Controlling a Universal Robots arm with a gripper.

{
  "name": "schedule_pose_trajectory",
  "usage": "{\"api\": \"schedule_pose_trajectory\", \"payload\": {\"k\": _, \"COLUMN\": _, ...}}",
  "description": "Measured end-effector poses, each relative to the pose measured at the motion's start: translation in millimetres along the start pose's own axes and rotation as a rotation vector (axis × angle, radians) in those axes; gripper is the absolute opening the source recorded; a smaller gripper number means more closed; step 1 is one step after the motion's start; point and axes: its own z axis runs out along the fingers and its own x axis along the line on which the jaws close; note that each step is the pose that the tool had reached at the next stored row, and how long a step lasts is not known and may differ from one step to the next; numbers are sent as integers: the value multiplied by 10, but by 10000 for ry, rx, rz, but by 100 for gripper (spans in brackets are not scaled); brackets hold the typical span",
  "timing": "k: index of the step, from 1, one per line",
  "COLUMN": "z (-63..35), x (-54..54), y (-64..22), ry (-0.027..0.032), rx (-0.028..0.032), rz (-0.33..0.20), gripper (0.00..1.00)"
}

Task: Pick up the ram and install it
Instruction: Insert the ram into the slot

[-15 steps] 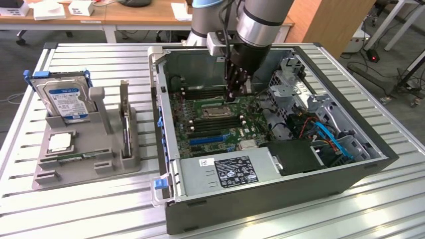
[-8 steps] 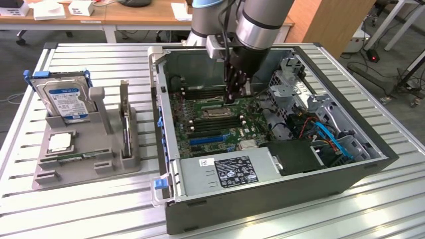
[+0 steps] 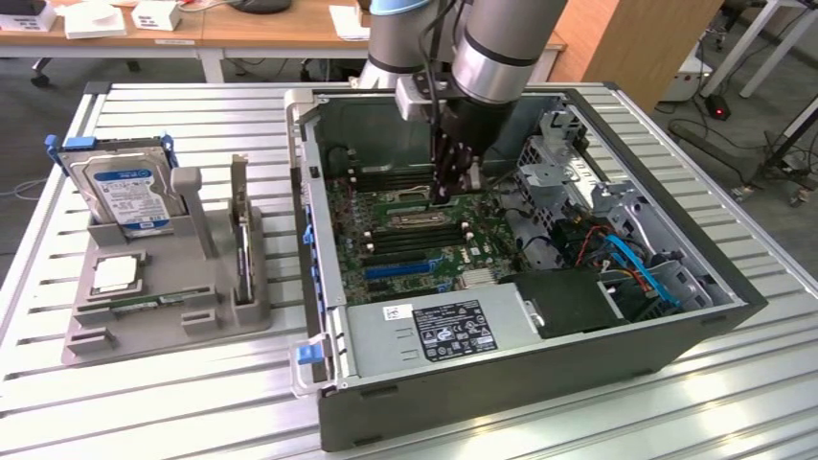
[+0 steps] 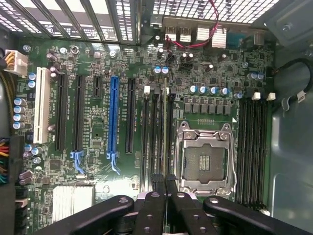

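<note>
One arm (image 3: 501,53) reaching down into case (image 3: 511,393), pincer (image 3: 447,194) pinching ram (image 4: 165,125)

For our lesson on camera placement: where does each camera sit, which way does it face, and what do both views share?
Exterior view: off the arm, above the table, looking down into the open case; arm and gripper show.
Wrist view: on the wrist, facing the motherboard; shut gripper shows.
Shared: motherboard and gripper.
</note>
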Motion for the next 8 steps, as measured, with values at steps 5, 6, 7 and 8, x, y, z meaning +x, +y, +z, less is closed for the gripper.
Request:
{"api": "schedule_pose_trajectory", "payload": {"k": 5, "z": 3, "x": 0, "y": 0, "ry": 1, "rx": 0, "rz": 0, "gripper": 11}}
{"api": "schedule_pose_trajectory", "payload": {"k": 6, "z": 3, "x": 0, "y": 0, "ry": 1, "rx": 0, "rz": 0, "gripper": 11}}
{"api": "schedule_pose_trajectory", "payload": {"k": 7, "z": 3, "x": 0, "y": -2, "ry": 1, "rx": 0, "rz": 1, "gripper": 11}}
{"api": "schedule_pose_trajectory", "payload": {"k": 8, "z": 3, "x": 1, "y": -9, "ry": 1, "rx": 0, "rz": 2, "gripper": 11}}
